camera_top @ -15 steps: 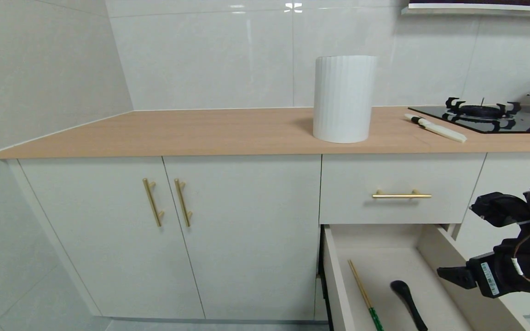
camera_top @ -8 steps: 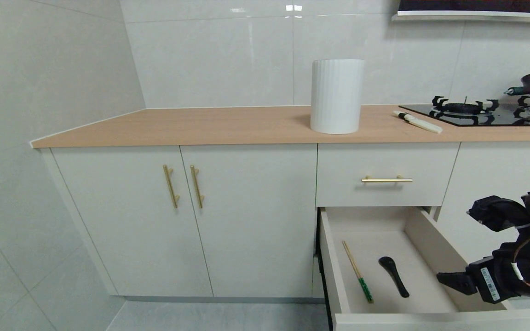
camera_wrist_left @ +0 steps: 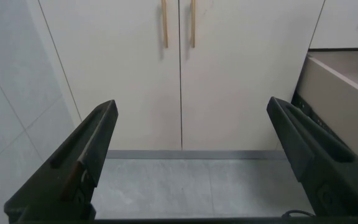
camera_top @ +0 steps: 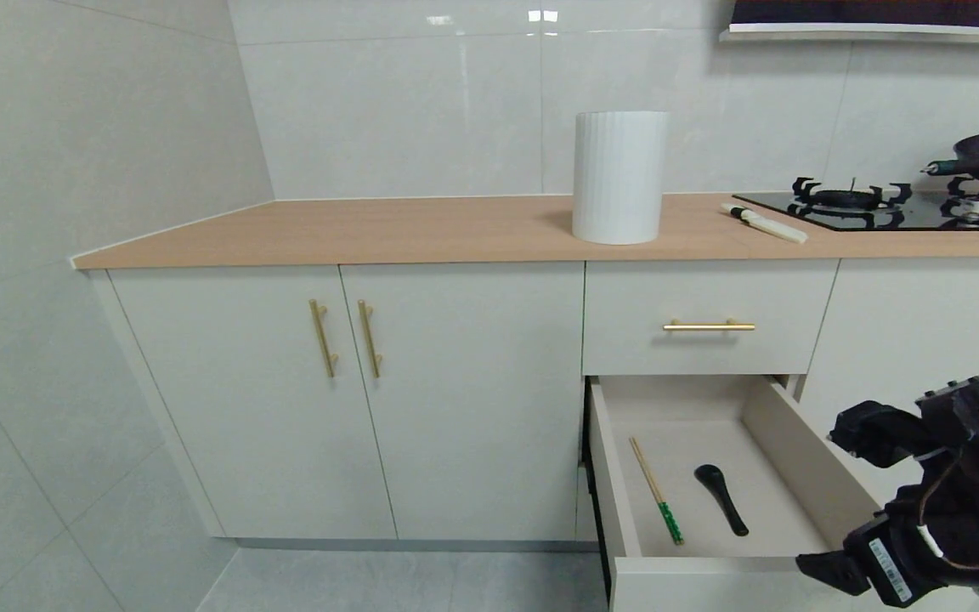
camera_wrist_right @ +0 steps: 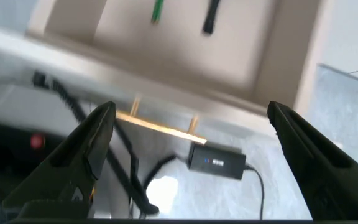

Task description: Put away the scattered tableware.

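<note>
You'll find a pair of wooden chopsticks [camera_top: 656, 491] with green ends lying flat and close together in the open lower drawer [camera_top: 783, 459], near its left wall, green ends toward the drawer's front. Near them but apart, a black spoon [camera_top: 720, 497] lies flat on the drawer floor, bowl toward the back. A pale knife [camera_top: 763, 222] with a dark band lies slanted on the worktop [camera_top: 413, 229], toward its right end.
</note>
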Motion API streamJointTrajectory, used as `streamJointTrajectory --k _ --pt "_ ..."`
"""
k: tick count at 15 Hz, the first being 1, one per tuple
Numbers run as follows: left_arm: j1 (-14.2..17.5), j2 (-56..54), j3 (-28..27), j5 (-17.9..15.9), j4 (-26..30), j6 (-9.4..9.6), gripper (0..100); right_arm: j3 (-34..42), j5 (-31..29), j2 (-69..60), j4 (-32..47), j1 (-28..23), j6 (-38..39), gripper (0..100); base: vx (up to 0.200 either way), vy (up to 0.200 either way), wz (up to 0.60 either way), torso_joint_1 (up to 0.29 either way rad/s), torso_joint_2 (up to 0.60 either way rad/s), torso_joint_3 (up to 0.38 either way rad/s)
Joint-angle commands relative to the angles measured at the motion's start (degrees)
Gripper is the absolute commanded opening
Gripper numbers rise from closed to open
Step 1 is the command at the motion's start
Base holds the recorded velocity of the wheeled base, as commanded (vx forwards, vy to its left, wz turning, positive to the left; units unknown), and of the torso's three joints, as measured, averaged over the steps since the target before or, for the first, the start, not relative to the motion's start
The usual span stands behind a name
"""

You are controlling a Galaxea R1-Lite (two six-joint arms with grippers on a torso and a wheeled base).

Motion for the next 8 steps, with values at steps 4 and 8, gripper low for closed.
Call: streamJointTrajectory --k 4,8 --pt "0.01 -0.02 0.0 0.01 0.01 0.02 100 0.66 -0.14 10.57 -0.05 6.92 3.65 100 0.0 0.0 0.0 0.0 0.0 0.0" --pt "0.01 -0.02 0.0 0.01 0.01 0.02 100 2.15 -0.05 8.99 0.22 10.7 3.48 100 0.0 0.0 0.0 0.0 0.0 0.0"
